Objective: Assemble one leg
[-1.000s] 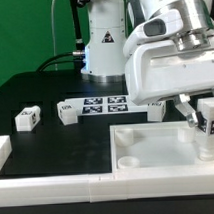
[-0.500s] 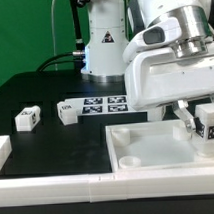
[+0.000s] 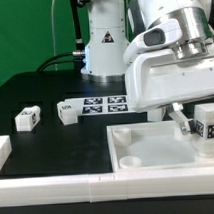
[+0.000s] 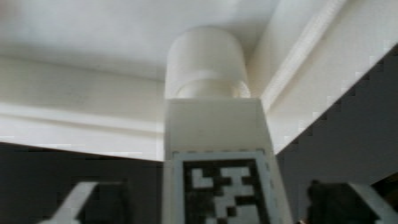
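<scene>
One leg [image 3: 207, 123], a white block with marker tags, stands upright at the large white tray's [image 3: 147, 159] near corner at the exterior view's right. My gripper [image 3: 203, 120] hangs over it, with one dark finger [image 3: 181, 116] showing beside it. In the wrist view the leg [image 4: 217, 150] runs down the middle, its rounded end [image 4: 208, 60] against the tray's inner corner. The gripper [image 4: 217, 200] straddles it, and its fingers are closed on the leg, holding it.
Two more legs [image 3: 26, 119] [image 3: 67, 111] lie on the black table at the exterior view's left. A third [image 3: 155, 111] lies partly behind the hand. The marker board [image 3: 103, 102] lies behind them. White bars [image 3: 58, 184] edge the table. The robot base [image 3: 101, 45] stands behind.
The hand and the leg under it have shifted slightly down and towards the exterior view's left over the tray corner. Little has moved in the last half second.
</scene>
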Tool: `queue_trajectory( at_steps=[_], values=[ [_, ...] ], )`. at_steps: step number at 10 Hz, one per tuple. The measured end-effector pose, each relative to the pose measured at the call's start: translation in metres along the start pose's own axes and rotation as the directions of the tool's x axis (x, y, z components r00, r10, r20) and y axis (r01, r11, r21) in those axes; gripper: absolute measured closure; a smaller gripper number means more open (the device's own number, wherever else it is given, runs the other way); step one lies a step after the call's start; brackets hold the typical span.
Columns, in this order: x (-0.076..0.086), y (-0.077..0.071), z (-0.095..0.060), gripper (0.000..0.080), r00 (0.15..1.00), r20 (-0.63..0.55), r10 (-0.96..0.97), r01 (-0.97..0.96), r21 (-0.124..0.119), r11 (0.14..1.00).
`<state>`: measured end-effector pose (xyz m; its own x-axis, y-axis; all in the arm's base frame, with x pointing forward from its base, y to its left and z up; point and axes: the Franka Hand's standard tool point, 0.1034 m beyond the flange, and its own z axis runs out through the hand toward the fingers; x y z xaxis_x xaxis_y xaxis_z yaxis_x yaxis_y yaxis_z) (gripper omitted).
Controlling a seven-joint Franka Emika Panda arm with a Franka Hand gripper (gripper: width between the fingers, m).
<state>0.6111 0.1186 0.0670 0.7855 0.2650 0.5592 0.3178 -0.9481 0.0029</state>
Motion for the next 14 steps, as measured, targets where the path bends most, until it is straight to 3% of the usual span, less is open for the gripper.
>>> queue_trajectory(
  at_steps=[1, 2, 3, 9, 11, 12, 13, 14],
  values=[
    [0.0, 0.0, 0.0, 0.0286, 1.0, 0.0, 0.0, 0.0, 0.0, 1.0],
    [0.0, 0.0, 0.0, 0.0173, 1.0, 0.001, 0.0, 0.0, 0.0, 1.0],
    [0.0, 0.0, 0.0, 0.0155, 1.0, 0.001, 0.0, 0.0, 0.0, 1.0],
    [-0.002, 0.001, 0.001, 0.0151, 1.0, 0.021, 0.002, -0.003, 0.004, 1.0],
    [0.002, 0.011, -0.004, 0.0151, 0.999, 0.029, 0.043, -0.043, -0.01, 0.999],
    [0.003, 0.0, -0.009, 0.0151, 0.986, 0.152, 0.073, -0.077, 0.022, 0.997],
    [0.012, -0.003, -0.018, 0.0151, 0.972, 0.22, 0.081, -0.089, 0.027, 0.996],
    [0.01, -0.005, -0.019, 0.0151, 0.951, 0.296, 0.094, -0.108, 0.029, 0.994]
  ],
)
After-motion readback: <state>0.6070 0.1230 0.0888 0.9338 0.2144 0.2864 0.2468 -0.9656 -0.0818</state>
